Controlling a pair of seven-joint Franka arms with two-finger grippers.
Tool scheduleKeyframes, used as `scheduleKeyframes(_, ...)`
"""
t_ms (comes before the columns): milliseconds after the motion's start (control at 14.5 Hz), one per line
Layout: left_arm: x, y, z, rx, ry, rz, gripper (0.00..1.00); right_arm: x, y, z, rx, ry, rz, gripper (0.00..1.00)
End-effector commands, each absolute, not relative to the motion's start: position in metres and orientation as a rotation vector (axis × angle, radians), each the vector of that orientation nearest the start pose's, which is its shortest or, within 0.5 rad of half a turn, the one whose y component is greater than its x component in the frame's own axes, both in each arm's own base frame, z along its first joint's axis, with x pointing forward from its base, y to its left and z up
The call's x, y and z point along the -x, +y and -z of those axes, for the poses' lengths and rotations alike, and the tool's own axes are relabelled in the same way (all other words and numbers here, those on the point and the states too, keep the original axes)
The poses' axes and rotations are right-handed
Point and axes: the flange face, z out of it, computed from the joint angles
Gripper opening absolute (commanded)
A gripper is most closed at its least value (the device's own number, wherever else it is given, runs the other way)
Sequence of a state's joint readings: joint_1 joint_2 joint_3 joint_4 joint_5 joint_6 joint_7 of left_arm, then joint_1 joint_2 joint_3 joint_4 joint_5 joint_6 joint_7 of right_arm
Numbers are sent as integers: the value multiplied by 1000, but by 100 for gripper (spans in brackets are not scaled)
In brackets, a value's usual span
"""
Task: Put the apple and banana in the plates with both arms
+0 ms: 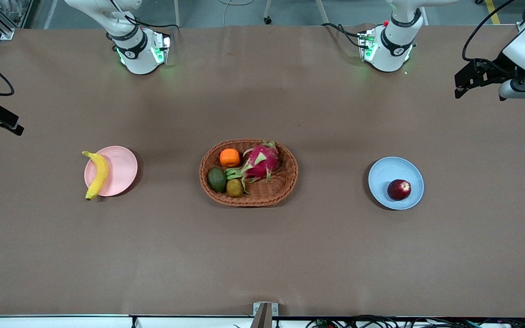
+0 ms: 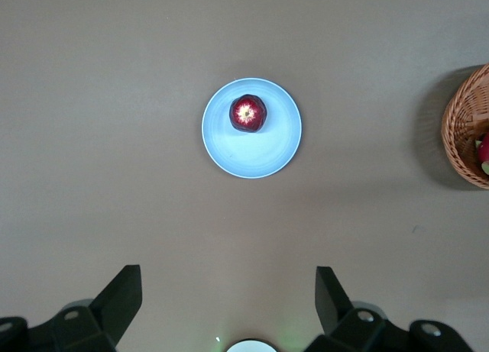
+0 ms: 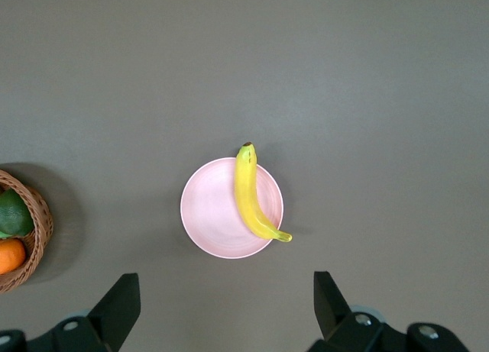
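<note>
Apple [image 1: 399,189] sits on blue plate [image 1: 390,171], banana [image 1: 97,174] across pink plate [image 1: 121,168]. Left gripper [image 2: 228,306] and right gripper [image 3: 227,310] both up high, fingers wide apart, empty.

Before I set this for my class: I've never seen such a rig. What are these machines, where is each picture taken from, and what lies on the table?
Two white robot arms stand at a brown table. One picture looks down from a high camera facing them; the other two come from cameras on each arm's wrist. The banana lies on the pink plate, both tips past its rim. The apple sits on the blue plate. Between them a wicker basket holds an orange, a dragon fruit and two more fruits. The left gripper and right gripper hang open, holding nothing.
</note>
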State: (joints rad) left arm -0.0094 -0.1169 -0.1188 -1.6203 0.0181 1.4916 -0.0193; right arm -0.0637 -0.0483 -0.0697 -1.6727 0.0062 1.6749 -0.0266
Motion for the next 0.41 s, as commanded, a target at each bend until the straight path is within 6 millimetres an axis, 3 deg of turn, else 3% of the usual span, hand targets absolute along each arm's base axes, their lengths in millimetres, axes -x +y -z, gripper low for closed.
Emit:
scheduleKeyframes(0, -505, -64, -662, 3087, 182, 6, 100, -532, -73, -614, 3152, 148, 90, 100)
scheduleKeyframes(345, -505, -65, -662, 3085, 184, -3, 100, -535, -72, -611, 3156, 147, 95, 100)
